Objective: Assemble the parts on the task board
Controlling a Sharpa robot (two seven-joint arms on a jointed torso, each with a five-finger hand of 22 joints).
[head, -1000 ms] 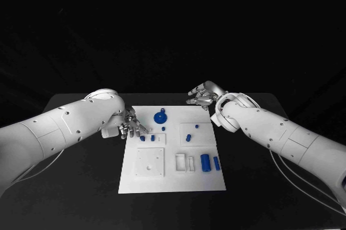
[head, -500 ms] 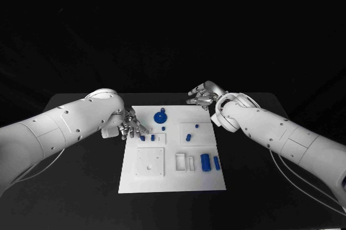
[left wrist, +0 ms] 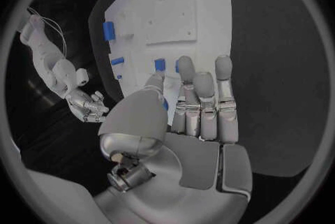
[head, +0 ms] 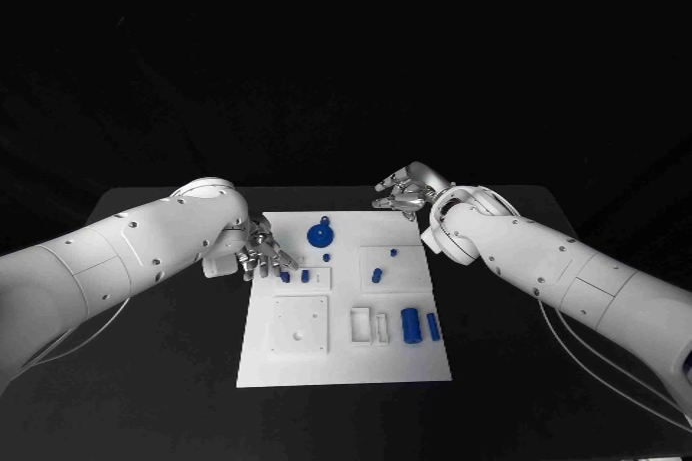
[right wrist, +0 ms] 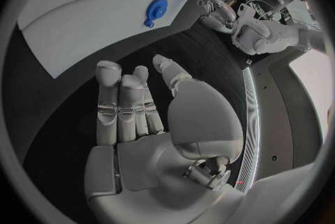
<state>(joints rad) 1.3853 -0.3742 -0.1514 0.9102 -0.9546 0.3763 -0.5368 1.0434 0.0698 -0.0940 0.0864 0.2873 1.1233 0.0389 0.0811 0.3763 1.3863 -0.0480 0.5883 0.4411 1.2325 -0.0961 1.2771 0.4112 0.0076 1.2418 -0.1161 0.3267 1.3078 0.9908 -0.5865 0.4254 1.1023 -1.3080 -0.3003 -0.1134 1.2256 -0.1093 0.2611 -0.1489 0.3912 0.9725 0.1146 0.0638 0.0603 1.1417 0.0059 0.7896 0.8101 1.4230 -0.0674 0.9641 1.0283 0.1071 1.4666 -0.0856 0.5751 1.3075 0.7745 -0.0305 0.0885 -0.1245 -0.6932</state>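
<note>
Black worktop (head: 173,331) carries the white task board (head: 346,366) at its middle, blue parts (head: 410,325) lying on it, a blue disc (head: 322,233) near the far edge. Nothing has shifted over the last second: the left hand (head: 263,253) still hovers at the board's left edge, fingers (left wrist: 202,95) straight, side by side, holding nothing. The right hand (head: 402,193) stays beyond the far corner, fingers (right wrist: 122,104) likewise empty. To my eye, assembly is paused and no part is picked.

text: none readable | labels: none | task board (head: 346,366): unmarked
</note>
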